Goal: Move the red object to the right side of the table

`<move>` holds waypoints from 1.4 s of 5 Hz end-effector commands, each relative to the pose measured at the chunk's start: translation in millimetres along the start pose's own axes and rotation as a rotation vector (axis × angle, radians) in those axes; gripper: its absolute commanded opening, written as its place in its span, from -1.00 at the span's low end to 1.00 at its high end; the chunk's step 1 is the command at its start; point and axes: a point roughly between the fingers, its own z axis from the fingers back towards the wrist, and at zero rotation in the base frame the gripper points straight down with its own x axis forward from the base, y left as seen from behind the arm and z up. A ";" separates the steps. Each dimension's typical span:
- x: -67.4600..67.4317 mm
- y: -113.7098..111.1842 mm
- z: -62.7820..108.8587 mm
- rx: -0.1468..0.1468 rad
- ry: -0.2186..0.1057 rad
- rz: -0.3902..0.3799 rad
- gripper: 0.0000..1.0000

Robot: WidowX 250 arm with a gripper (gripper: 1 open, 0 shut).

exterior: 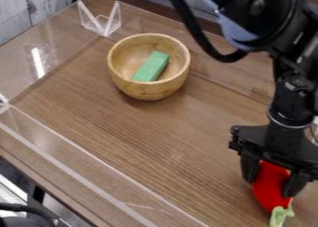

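The worktop is brown wood-grain with a soft sheen, edged by glossy clear acrylic walls. The bowl is pale, smooth wood. The fingers look matt black plastic.

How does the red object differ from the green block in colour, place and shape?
The red object is bright red with a green stem; the green block is plain green. The red object lies on the table at the right, between the open tool's fingers; the block lies inside the wooden bowl, further left. The red object is rounded, the block flat-sided. Both are small.
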 end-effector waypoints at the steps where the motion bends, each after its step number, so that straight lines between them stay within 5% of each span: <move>1: 0.9 -3.3 6.7 -0.018 -0.028 -0.010 1.00; 2: 0.1 -3.2 6.6 -0.024 -0.031 -0.013 -1.00; 3: 0.3 -3.2 6.2 -0.025 -0.032 -0.006 1.00; 6: -1.2 -3.9 9.0 -0.035 -0.044 -0.001 1.00; 7: 0.5 -3.0 28.7 -0.049 -0.067 0.003 1.00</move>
